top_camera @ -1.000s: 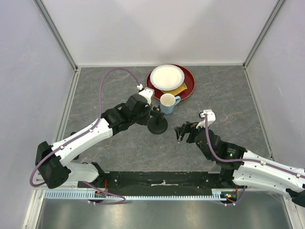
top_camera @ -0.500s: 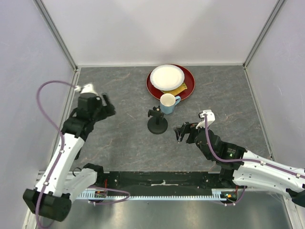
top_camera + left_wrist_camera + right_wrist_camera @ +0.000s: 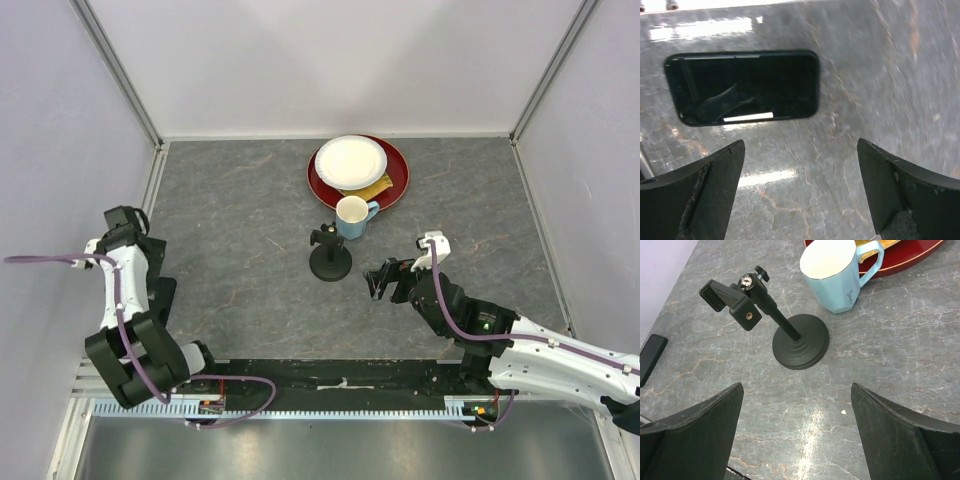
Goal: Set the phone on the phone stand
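Note:
The phone [image 3: 742, 87], a thin black slab, lies flat on the grey table just beyond my left gripper [image 3: 800, 150], whose jaws stand wide open with only tabletop between them. In the right wrist view one end of the phone [image 3: 651, 359] shows at the left edge. The phone stand [image 3: 330, 262] is upright mid-table on its round disc base [image 3: 801, 341], with an empty clamp head [image 3: 732, 300]. My left gripper [image 3: 124, 222] is at the table's far left, away from the stand. My right gripper [image 3: 378, 280] hangs open just right of the stand, holding nothing [image 3: 796, 390].
A light blue mug [image 3: 352, 215] stands right behind the stand. Behind it sits a red plate [image 3: 395, 185] carrying a white plate [image 3: 350, 162] and something yellow. Pale walls enclose the table on three sides.
My left arm has swung from beside the stand's clamp to the table's far left and folded back, its jaws opening on the way. The right arm has hardly moved.

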You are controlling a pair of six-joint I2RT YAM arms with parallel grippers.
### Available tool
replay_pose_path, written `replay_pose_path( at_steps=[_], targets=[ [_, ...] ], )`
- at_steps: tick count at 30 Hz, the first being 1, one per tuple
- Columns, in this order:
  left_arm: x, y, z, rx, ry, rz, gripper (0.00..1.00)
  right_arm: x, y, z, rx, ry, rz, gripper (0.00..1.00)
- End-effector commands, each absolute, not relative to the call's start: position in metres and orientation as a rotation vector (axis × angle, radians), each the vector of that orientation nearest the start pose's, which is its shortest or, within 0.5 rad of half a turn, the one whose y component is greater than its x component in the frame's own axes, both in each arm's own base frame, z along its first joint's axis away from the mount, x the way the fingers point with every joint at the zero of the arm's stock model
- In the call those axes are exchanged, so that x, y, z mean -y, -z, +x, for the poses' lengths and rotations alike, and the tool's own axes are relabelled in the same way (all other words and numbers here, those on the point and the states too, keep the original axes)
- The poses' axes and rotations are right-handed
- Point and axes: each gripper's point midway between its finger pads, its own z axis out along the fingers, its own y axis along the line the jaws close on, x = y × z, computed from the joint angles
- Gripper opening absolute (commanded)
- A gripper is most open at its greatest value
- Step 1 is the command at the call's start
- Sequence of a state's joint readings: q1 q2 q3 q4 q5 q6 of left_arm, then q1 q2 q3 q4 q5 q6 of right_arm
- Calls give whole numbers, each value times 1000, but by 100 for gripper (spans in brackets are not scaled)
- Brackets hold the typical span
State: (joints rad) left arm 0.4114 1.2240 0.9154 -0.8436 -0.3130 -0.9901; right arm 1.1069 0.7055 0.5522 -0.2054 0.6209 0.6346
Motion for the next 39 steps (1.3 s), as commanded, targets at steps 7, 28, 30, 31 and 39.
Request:
replay_pose_path(
  at_steps=[7, 28, 30, 31, 39],
  targets=[
    [-202, -114, 219, -1642, -480, -1966, 96, -210, -202, 193, -1896, -647, -16, 96],
    [-217, -22, 235, -1880, -555, -2008, 2, -225, -186, 195, -1970, -622, -46, 95],
    [-214, -17, 234, -1883, -542, -2026, 2, -225, -183, 195, -1972, -612, -49, 95],
    [-212, -15, 232, -1886, -535, -2039, 2, -225, -183, 196, -1972, -607, -47, 95],
    [-183, 2, 237, -1896, -345, -2129, 2, -232, -174, 200, -1989, -584, -67, 95]
  ],
)
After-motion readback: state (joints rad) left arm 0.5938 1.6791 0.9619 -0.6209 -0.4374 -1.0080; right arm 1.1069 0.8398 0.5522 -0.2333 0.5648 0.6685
